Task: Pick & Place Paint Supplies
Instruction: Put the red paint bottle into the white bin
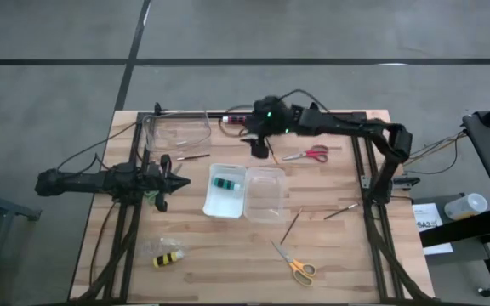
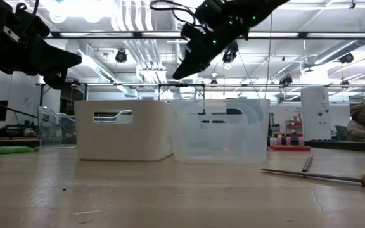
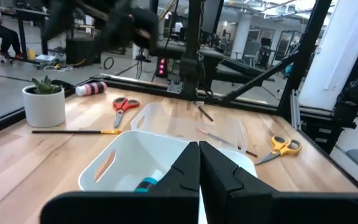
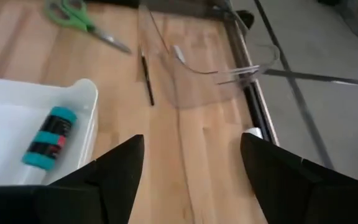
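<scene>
Above the table | right gripper (image 4: 188, 171) jaws wide, empty | left gripper (image 3: 199, 168) jaws closed, empty

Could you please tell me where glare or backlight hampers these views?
Low view: ceiling lights behind turn the right gripper and left gripper into silhouettes. Right wrist view: highlights streak the clear container. High view: even light, faint shadows.
</scene>
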